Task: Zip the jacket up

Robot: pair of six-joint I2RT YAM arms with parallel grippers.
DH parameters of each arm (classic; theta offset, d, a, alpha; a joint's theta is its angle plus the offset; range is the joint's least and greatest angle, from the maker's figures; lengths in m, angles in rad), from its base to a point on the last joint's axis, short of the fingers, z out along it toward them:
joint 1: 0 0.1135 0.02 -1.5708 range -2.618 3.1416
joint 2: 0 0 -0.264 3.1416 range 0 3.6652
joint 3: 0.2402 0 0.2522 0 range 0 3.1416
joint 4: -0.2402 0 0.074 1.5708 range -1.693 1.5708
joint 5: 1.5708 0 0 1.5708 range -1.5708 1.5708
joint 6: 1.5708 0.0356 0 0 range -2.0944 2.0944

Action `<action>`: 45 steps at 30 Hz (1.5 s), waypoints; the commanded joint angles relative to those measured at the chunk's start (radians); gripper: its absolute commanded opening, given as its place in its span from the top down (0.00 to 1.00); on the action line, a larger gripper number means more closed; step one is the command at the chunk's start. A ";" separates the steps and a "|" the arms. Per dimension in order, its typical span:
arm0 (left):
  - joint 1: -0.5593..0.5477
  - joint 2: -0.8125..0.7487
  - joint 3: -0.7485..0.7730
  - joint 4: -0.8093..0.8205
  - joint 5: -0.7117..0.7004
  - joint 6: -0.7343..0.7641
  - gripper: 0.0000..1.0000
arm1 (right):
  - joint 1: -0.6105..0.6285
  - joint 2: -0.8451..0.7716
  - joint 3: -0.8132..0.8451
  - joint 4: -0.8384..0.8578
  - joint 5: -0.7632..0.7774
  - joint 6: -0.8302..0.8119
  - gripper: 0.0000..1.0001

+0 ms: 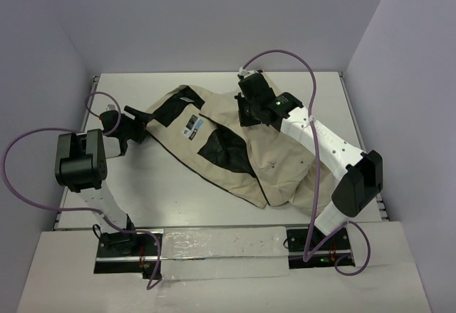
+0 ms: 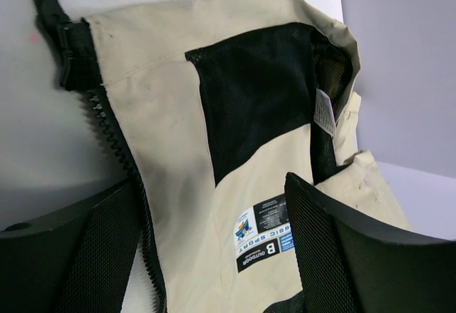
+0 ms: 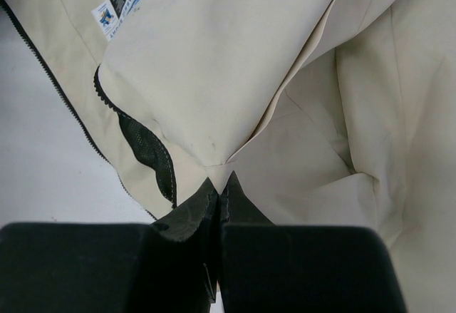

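Overhead | white table (image 1: 171, 192); pale lilac walls (image 1: 214, 13); jacket (image 1: 285, 163) lies open

**One Jacket, Two Arms, One Table**

Pictured: one large beige fabric jacket (image 1: 285, 163), one white rectangular table (image 1: 157, 185), two black-and-white robot arms (image 1: 82, 163), two purple cables (image 1: 279, 51), one printed brand label (image 2: 263, 234) and one small white tag (image 2: 324, 113).

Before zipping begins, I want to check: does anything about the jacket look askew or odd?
Yes. The jacket lies rumpled and diagonal on the table, one front panel folded back so the black mesh lining shows. Its zipper edges are apart. The right hand pinches a fold; the left hand is open.
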 commanded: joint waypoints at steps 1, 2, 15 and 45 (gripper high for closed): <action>-0.006 0.033 0.052 0.086 0.095 0.033 0.19 | -0.004 -0.018 0.036 0.014 -0.002 0.013 1.00; -0.014 0.037 0.054 0.088 0.098 0.034 0.19 | -0.004 -0.017 0.036 0.015 -0.003 0.014 1.00; -0.055 -0.042 0.202 -0.135 0.052 0.102 1.00 | -0.012 -0.021 0.082 -0.008 0.023 0.005 1.00; -0.015 -0.403 1.428 -1.145 0.041 0.479 1.00 | -0.266 -0.413 0.309 -0.070 0.158 -0.003 1.00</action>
